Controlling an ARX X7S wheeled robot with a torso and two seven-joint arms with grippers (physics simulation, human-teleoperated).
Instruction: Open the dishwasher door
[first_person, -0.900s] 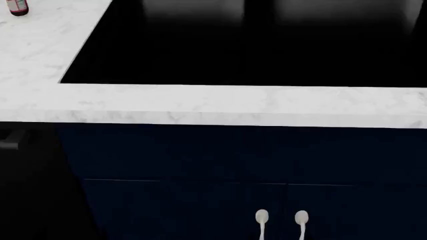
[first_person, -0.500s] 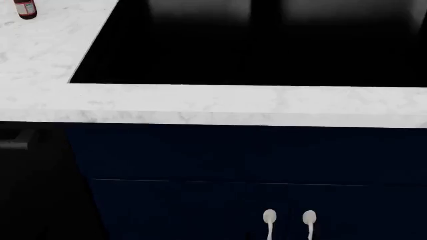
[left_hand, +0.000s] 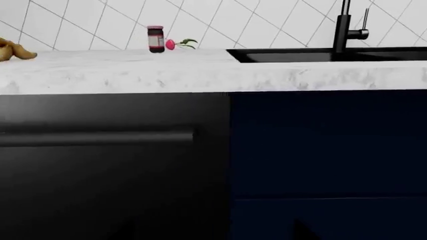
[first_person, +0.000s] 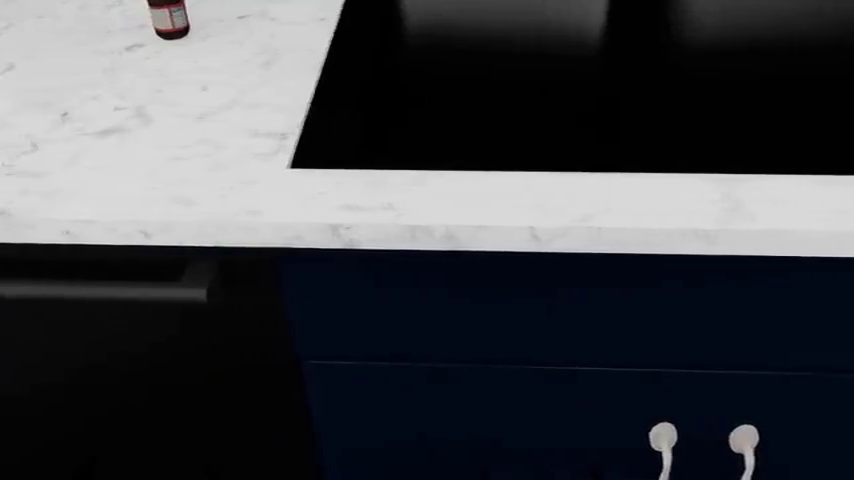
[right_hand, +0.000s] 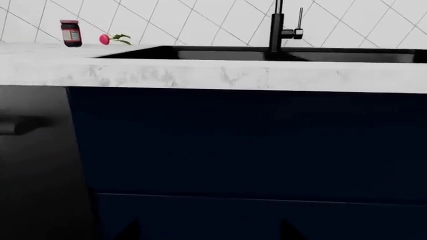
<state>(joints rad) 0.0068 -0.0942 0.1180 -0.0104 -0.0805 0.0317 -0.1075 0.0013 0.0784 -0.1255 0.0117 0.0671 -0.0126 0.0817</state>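
Observation:
The dishwasher door (first_person: 134, 390) is a flat black panel under the counter at the lower left of the head view, shut flush, with the end of its dark bar handle (first_person: 107, 292) showing. The left wrist view faces the door (left_hand: 113, 185) and its handle (left_hand: 97, 137) from a distance. My left gripper (left_hand: 213, 235) is open and holds nothing; only its dark fingertips (left_hand: 125, 233) show. In the right wrist view the door (right_hand: 33, 170) sits at the side. My right gripper (right_hand: 209, 234) is open and faces navy cabinet. Neither gripper shows in the head view.
A white marble countertop (first_person: 160, 130) runs above the door. A black sink (first_person: 574, 90) is set into it, with a black faucet (left_hand: 343, 27). A small jar (first_person: 167, 18) stands at the back. Navy cabinet doors (first_person: 574, 420) with white handles (first_person: 663, 445) lie right of the dishwasher.
The head view has shifted left: the sink, counter and white handles slid right in the picture. More of the black dishwasher door and its handle now shows.

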